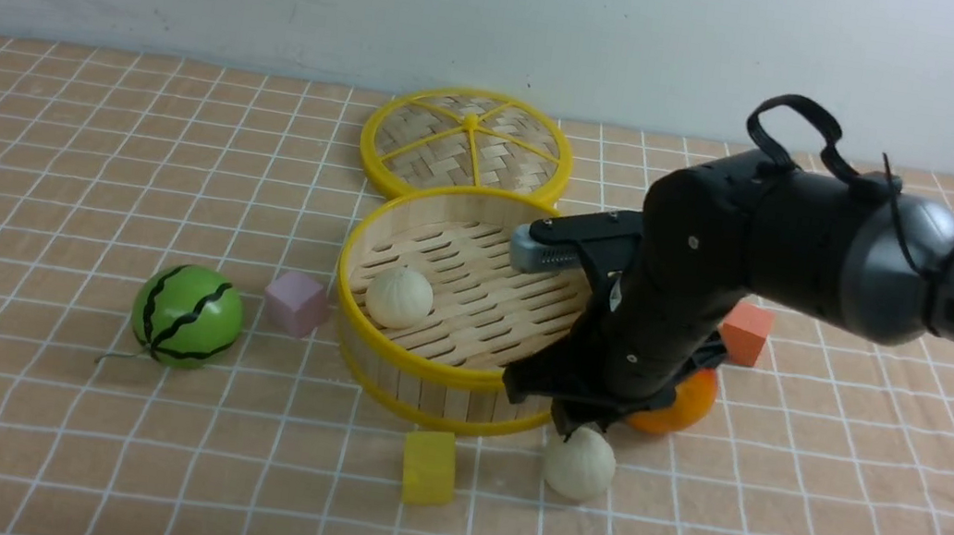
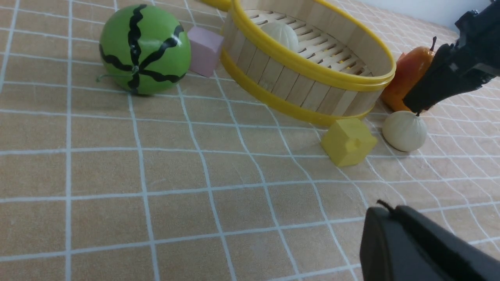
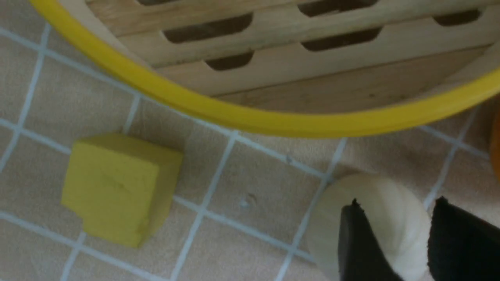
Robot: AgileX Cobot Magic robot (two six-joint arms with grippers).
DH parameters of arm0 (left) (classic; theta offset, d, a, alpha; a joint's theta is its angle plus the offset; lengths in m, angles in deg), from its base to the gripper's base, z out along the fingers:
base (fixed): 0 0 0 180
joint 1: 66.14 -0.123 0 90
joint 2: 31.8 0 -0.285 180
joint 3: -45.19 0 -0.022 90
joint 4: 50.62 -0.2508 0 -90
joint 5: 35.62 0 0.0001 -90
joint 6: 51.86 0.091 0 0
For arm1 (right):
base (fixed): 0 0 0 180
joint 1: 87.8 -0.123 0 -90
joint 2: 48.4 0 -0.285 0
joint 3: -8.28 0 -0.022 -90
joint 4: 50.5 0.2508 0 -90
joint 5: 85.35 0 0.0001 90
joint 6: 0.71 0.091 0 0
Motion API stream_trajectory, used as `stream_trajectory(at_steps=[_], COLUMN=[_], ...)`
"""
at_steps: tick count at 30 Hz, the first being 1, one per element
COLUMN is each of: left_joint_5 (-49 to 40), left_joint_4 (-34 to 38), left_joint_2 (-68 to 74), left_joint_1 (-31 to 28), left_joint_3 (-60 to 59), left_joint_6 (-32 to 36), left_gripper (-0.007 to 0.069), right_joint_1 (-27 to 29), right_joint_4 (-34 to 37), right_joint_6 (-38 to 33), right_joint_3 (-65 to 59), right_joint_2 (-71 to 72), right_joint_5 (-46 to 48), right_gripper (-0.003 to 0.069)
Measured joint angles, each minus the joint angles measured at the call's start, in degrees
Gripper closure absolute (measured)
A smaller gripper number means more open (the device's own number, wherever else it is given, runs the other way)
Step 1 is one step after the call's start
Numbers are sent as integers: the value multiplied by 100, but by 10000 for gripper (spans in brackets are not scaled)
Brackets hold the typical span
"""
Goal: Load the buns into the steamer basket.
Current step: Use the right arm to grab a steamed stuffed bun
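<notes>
Two pleated off-white buns: one bun (image 1: 399, 297) sits left inside the steamer basket (image 1: 425, 370); the other bun (image 1: 579, 462) lies just outside its near rim, between the right end effector's (image 3: 396, 210) parted fingers. Left end effector (image 2: 390, 226) closed.

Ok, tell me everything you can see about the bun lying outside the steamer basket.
The off-white bun is a small round ball, matte and dough-like, with fine pleats running up its sides. It rests on the checked cloth just in front of the steamer basket, clear of its wall, with a yellow cube beside it. The right claw hangs open right over it, a finger on either side; actual contact cannot be told.
</notes>
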Motion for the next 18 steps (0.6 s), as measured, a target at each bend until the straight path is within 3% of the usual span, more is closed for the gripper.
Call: stream_trajectory(at_steps=[14,18], left_joint_5=[-6,-6], left_joint_4=[0,0], left_joint_2=[0,0], left_joint_1=[0,0], left_joint_3=[0,0], left_joint_6=[0,0], left_gripper=[624,624], right_joint_1=[0,0], right_joint_4=[-44,-25], right_joint_6=[172,172], right_joint_3=[7,7], right_joint_2=[-278,-343], right_joint_5=[119,93], right_gripper=[350,401])
